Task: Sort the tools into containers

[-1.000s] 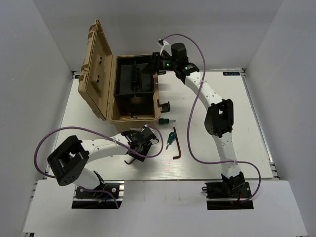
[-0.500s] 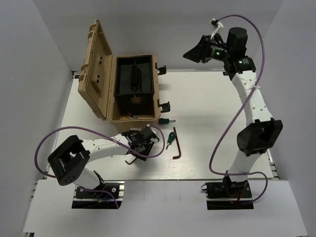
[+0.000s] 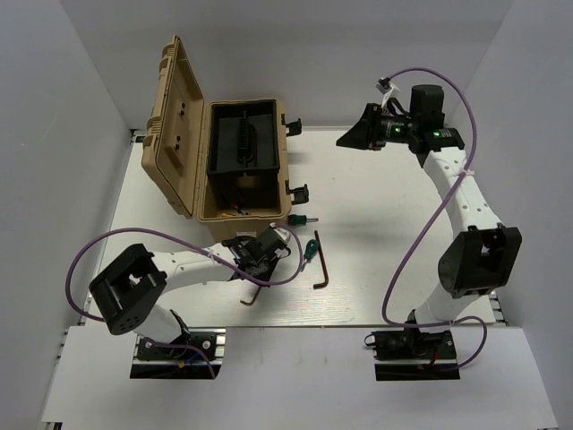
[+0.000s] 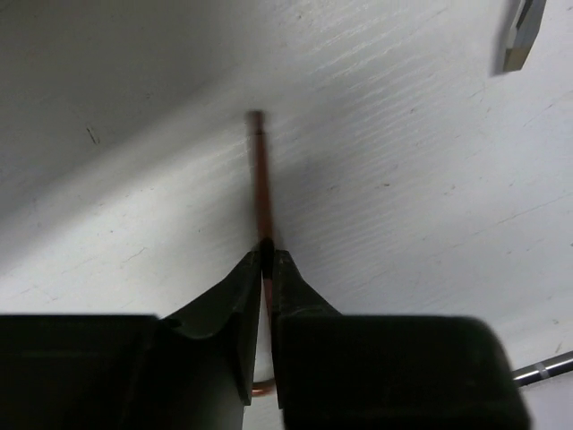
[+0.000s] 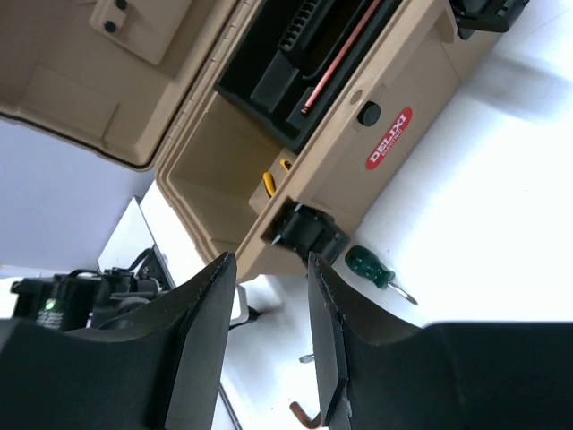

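Note:
The tan toolbox (image 3: pixel 175 125) stands open at the back left, its black tray (image 3: pixel 242 139) on top. My left gripper (image 3: pixel 260 253) is low over the table in front of it, shut on a thin brown hex key (image 4: pixel 261 179) whose bent end (image 3: pixel 250 298) sticks out behind. My right gripper (image 3: pixel 355 137) hangs open in the air right of the box, holding nothing. On the table lie two green screwdrivers (image 3: pixel 311 248) (image 3: pixel 297 219) and another hex key (image 3: pixel 321 266). In the right wrist view, a hex key (image 5: pixel 336 54) rests in the tray and yellow pliers handles (image 5: pixel 269 181) show inside the box.
A black latch (image 3: pixel 296 191) sticks out from the box's right side, another (image 3: pixel 294 124) further back. White walls close in the table on the left, back and right. A purple cable loops from each arm.
My left gripper has closed on the hex key and shifted it slightly. The right arm has swung from over the toolbox tray out to the right.

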You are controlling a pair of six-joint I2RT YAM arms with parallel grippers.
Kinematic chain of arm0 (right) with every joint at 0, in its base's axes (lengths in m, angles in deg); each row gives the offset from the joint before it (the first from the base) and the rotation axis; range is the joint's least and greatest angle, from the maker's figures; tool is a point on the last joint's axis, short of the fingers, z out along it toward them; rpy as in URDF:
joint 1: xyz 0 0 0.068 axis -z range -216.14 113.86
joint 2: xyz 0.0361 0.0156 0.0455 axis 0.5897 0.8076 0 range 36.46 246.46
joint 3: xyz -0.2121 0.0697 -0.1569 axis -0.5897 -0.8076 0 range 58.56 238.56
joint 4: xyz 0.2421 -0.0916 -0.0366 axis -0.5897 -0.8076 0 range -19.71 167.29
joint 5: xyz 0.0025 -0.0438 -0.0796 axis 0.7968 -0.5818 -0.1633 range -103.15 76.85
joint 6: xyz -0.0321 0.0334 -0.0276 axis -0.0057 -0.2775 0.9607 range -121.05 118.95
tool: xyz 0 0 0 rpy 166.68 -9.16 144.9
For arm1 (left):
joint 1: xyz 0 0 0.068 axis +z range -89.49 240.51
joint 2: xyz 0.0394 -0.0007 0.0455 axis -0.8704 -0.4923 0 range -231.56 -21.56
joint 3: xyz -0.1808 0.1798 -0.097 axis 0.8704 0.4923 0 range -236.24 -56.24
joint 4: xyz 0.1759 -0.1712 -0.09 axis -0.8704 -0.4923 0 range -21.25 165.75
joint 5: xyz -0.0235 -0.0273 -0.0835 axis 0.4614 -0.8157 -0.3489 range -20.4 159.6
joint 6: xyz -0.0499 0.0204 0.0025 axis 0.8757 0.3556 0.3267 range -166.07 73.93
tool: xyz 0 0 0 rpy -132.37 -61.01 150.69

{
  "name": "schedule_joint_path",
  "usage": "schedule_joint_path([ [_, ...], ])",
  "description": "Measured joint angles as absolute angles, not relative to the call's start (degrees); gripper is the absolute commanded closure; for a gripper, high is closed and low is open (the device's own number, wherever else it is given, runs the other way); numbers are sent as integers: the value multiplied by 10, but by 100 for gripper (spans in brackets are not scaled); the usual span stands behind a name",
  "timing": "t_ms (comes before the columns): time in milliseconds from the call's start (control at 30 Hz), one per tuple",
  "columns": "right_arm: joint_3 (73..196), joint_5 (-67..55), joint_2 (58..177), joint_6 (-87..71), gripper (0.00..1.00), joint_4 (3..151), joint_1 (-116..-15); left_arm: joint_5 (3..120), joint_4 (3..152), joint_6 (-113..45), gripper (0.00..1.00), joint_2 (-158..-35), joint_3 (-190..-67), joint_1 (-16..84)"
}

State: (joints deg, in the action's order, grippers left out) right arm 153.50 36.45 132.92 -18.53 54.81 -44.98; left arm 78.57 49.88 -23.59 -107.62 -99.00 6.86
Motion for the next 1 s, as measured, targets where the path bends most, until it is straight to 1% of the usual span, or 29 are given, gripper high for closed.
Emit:
schedule_joint_path([
  [33, 1533, 366, 1322, -185, 56, 547, -447, 786, 501, -235, 85, -1077, -990, 69],
  [67, 1532, 367, 1315, -185, 56, 546, -445, 785, 503, -234, 87, -1077, -990, 69],
  [100, 1532, 369, 1307, -184, 54, 546, -443, 785, 503, -233, 90, -1077, -990, 69],
  [133, 1532, 370, 1298, -180, 47, 546, -439, 785, 503, -233, 95, -1078, -991, 68],
  [167, 1532, 371, 1292, -175, 43, 544, -437, 786, 503, -233, 98, -1077, -991, 67],
  [233, 1531, 372, 1277, -154, 33, 535, -432, 787, 504, -232, 100, -1074, -993, 66],
  [400, 1498, 353, 1243, -68, 32, 485, -425, 780, 492, -231, 100, -1062, -994, 58],
  [467, 1468, 338, 1231, -34, 36, 459, -424, 768, 475, -230, 100, -1054, -994, 51],
  [500, 1447, 328, 1223, -16, 41, 452, -423, 760, 463, -229, 100, -1048, -995, 47],
  [533, 1425, 318, 1216, -1, 49, 442, -423, 750, 450, -230, 100, -1039, -997, 43],
  [567, 1401, 308, 1208, 12, 75, 432, -422, 742, 437, -232, 100, -1029, -1004, 40],
  [600, 1375, 299, 1200, 27, 89, 426, -422, 732, 425, -235, 100, -1018, -1016, 37],
  [633, 1351, 289, 1191, 40, 100, 419, -422, 725, 416, -238, 100, -1005, -1032, 34],
  [800, 1244, 251, 1143, 79, 100, 399, -422, 695, 402, -259, 100, -964, -1139, 32],
  [933, 1189, 243, 1113, 106, 100, 400, -422, 708, 395, -275, 100, -949, -1214, 33],
  [967, 1175, 243, 1107, 111, 94, 401, -422, 720, 393, -279, 100, -947, -1229, 34],
  [1000, 1160, 243, 1102, 114, 86, 401, -423, 736, 393, -281, 100, -944, -1245, 34],
])
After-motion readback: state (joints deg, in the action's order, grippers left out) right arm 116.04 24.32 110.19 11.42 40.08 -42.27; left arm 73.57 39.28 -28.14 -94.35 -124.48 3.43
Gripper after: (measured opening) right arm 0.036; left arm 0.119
